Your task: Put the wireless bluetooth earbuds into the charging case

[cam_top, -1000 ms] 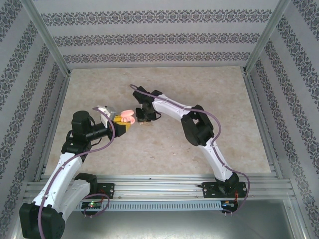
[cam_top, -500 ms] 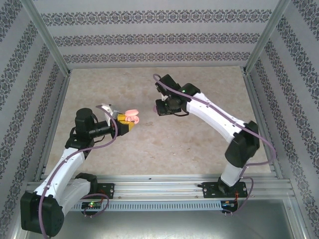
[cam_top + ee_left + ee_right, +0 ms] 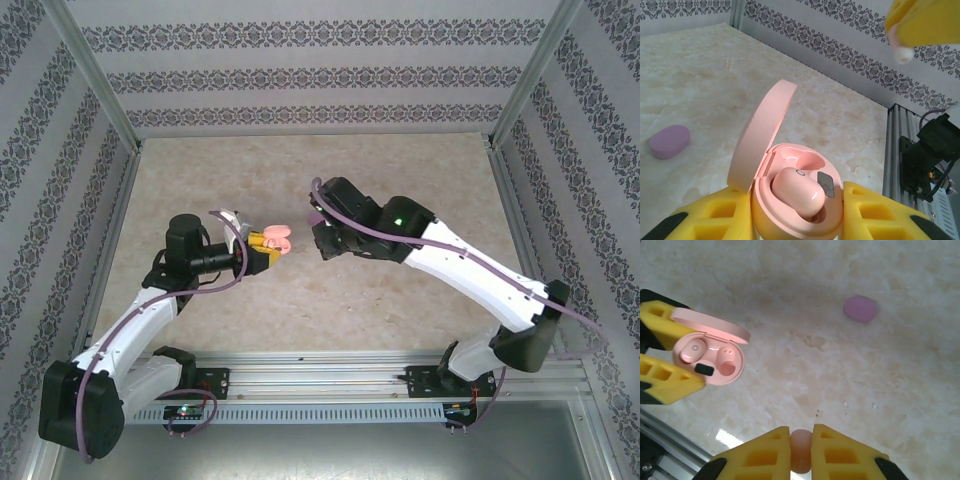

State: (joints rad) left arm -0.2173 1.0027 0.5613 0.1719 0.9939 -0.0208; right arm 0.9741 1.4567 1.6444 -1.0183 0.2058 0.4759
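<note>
Left pincer [image 3: 797, 222]: it was clenched on the lower half of the salmon-pink charging case [image 3: 790, 205], with one yellow finger on each side of the shell.
Charging case: it was held up off the worktop [image 3: 400, 180] in front of the left arm. In the top view it was near the middle of the worktop, a little to the left.
Lid [image 3: 762, 135]: it stood open on its hinge and leaned up and to the left in the left wrist view.
Seated earbud [image 3: 797, 192]: this pale pink bud lay in the near recess of the case, beside a small dark rectangle. The recess behind it looked empty.
Right pincer [image 3: 801, 442]: it was clenched, and its two yellow fingers pressed a pale pink earbud [image 3: 800, 452] between their tips.
Pale pink earbud, place: it was in the air and not in the case. In the top view the right pincer faced the open case from the right, near it but with a clear gap between them. In the left wrist view the bud showed as a small pale round tip under a yellow finger at the upper right.
Purple oval case [image 3: 669, 141]: it was closed and lay flat on the worktop, well apart from the pink case.
Worktop surface: it was beige with a marble pattern.
</note>
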